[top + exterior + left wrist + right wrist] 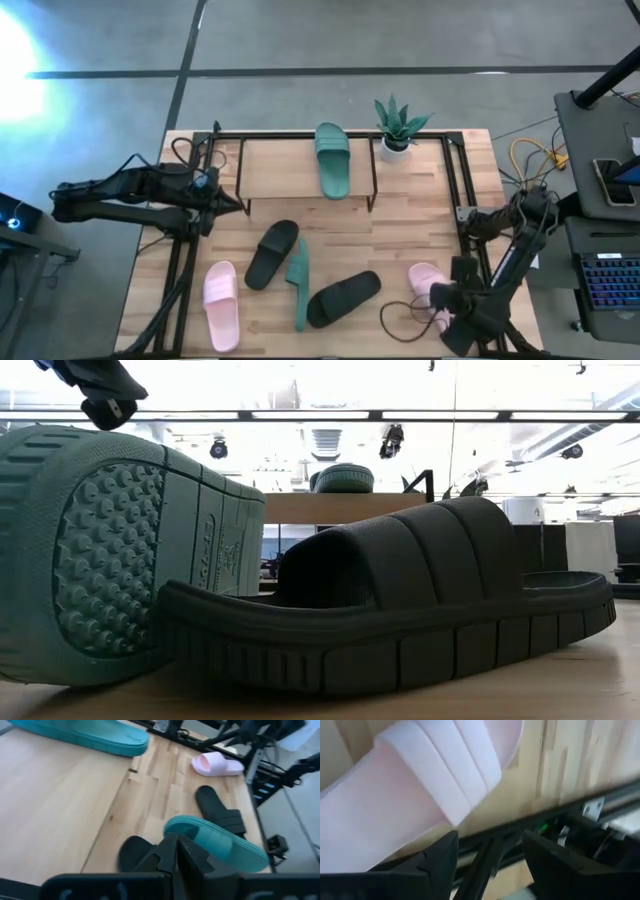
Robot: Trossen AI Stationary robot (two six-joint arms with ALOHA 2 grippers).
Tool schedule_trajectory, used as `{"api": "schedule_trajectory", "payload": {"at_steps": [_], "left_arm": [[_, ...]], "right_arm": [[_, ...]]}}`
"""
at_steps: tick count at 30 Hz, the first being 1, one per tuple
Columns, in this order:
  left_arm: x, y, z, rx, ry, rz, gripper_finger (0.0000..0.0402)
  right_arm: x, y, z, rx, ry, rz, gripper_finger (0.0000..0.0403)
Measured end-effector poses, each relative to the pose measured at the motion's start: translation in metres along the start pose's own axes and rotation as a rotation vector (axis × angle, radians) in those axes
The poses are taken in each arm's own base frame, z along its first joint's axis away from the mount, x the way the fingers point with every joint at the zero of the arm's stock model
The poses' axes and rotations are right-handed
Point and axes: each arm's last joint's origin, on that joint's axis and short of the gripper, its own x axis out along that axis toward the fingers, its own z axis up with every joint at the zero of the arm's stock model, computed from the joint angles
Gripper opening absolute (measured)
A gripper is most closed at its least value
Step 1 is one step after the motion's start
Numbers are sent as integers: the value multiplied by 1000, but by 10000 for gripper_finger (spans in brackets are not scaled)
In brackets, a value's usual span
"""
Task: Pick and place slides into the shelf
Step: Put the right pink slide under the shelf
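Where the shelf (290,165) stands along the table's far edge, you have one green slide (333,160) lying flat on its light-wood top board, toe toward the far side; nothing else rests on the board. The potted plant (397,125) stands just beside the shelf's right end.

Your right gripper (490,852) sits low at the table's near right corner, fingers apart, with the right pink slide (415,790) just ahead of it and not clamped. In the high view the same slide (428,283) is partly covered by the arm. Your left gripper (176,857) has its fingers together, holding nothing, and waits by the shelf's left end, well apart from every slide.

On the open table you see the other pink slide (221,304) near the left front, a black slide (272,254) mid-table, the second green slide (298,283) tipped on its edge beside it, and the second black slide (344,298) just to its right.

The low view gives you what the high one cannot: the tipped green slide's studded sole (120,555) facing the camera, touching the black slide (400,610) in front of it. The right wrist view alone shows the gap between the open fingers and the pink strap.
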Motion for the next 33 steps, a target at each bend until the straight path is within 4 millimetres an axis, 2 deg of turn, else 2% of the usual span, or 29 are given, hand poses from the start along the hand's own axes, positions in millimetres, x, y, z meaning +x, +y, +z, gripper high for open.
{"api": "schedule_trajectory", "payload": {"at_steps": [6, 15, 26, 33], "left_arm": [[3, 1, 1, 4, 1, 35, 0], [14, 2, 2, 1, 30, 87, 0], [37, 2, 3, 2, 116, 120, 0], [43, 0, 9, 1, 75, 106, 0]], "right_arm": [[3, 4, -1, -26, -116, -65, 236], [15, 27, -14, -72, -205, 58, 263], [60, 19, -17, -116, -206, -54, 263], [72, 15, -13, -152, -257, -103, 251]]}}
